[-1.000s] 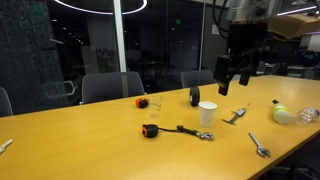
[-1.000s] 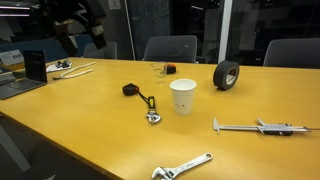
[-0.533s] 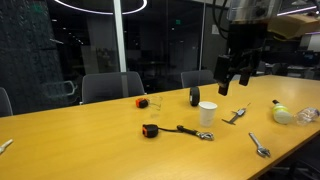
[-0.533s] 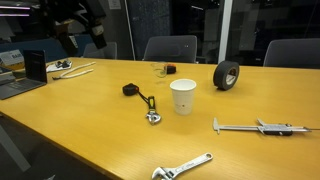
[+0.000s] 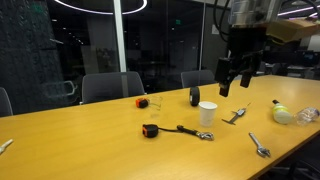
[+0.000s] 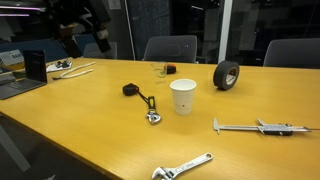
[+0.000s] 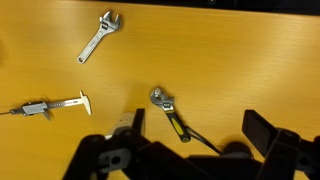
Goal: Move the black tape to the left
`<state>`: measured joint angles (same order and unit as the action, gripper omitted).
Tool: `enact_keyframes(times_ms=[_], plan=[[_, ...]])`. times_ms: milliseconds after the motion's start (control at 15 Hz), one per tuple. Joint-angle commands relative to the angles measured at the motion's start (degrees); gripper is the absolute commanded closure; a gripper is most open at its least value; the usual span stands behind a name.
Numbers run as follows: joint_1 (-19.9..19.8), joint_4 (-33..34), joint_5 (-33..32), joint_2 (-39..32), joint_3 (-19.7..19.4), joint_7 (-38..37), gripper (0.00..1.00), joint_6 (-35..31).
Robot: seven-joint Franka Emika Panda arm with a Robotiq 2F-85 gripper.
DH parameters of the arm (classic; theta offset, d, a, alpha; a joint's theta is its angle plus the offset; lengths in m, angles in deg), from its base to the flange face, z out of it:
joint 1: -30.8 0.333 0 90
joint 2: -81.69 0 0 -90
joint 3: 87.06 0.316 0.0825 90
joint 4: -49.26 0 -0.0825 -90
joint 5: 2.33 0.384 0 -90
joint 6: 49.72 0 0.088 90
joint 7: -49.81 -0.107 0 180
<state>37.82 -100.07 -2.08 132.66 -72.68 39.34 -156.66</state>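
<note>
Your black gripper (image 5: 236, 85) gaped wide, empty.
It touched nothing, well apart from the matte-black ring-shaped tape roll (image 6: 227, 75).

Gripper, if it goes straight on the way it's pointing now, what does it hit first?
Most likely the black cord, seen between the fingers of the open gripper in the wrist view, otherwise the bare table beside it; depth is unclear.

You'll find no text, label, brand or number that can be read in any of the views. The scale on the caliper (image 7: 48, 105) is too small and blurred for you to make out.
</note>
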Motion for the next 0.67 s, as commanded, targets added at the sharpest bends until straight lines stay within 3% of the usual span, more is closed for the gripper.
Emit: enact_keyframes(times_ms=[0, 400, 600], plan=[[-3.18, 1.65, -2.06, -1.91, -2.71, -0.67, 0.00, -3.38], [-10.16, 1.02, -6.40, -5.55, -10.31, 1.03, 0.00, -6.51], [-14.19, 2.57, -8.77, -11.71, -13.79, 0.52, 0.00, -11.24]])
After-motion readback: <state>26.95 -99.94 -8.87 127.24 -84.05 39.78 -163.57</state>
